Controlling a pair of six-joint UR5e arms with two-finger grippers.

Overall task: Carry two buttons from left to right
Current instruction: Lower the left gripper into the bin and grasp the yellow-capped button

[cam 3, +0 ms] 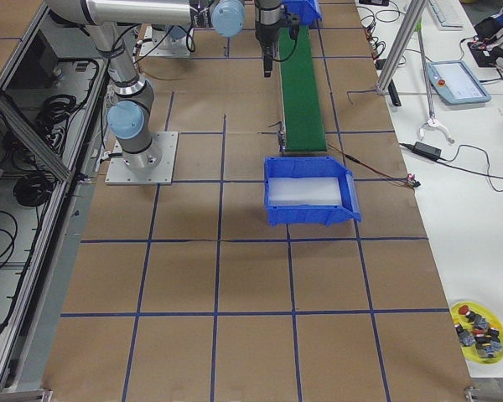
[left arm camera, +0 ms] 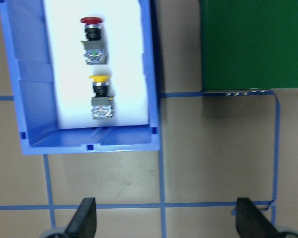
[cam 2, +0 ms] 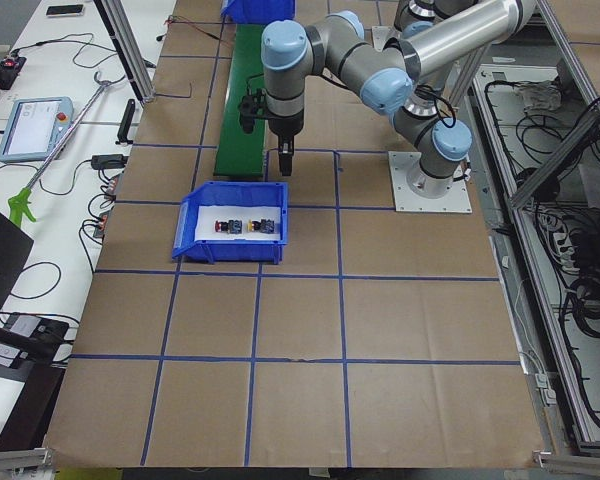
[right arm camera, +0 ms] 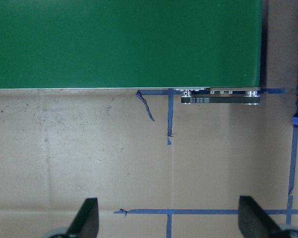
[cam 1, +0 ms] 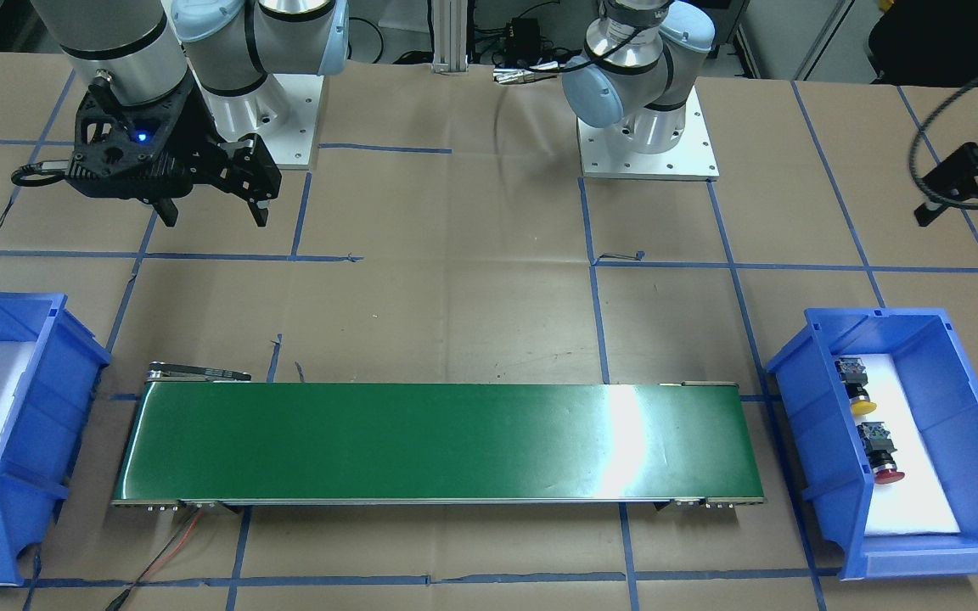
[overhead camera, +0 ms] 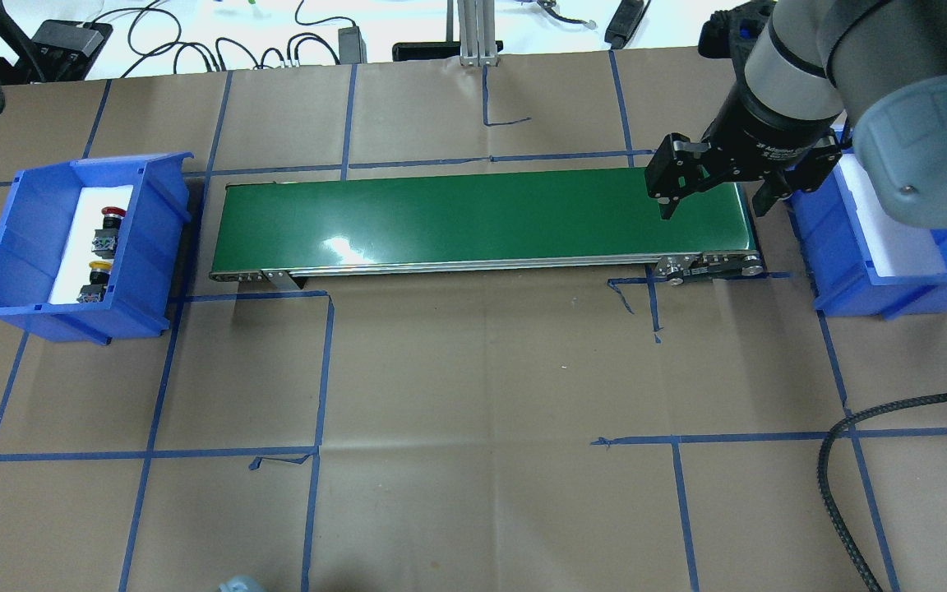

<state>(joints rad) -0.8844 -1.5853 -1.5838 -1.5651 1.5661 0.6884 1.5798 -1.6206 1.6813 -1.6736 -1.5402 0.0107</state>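
Note:
Two buttons lie side by side on white foam in the blue left bin [overhead camera: 30, 247]: a red-capped one [overhead camera: 109, 226] and a yellow-capped one [overhead camera: 95, 279]. In the left wrist view the red button [left arm camera: 93, 42] lies beyond the yellow button [left arm camera: 100, 94]. My left gripper [left arm camera: 166, 220] is open and empty, held high over the table on the robot's side of that bin, apart from it. My right gripper [overhead camera: 713, 207] is open and empty, above the table near the right end of the green conveyor belt [overhead camera: 482, 218].
The blue right bin [overhead camera: 843, 271] holds only white foam and stands just past the belt's right end. The conveyor lies between the two bins. Brown paper with blue tape lines covers the table. A black cable [overhead camera: 835, 444] loops at the near right.

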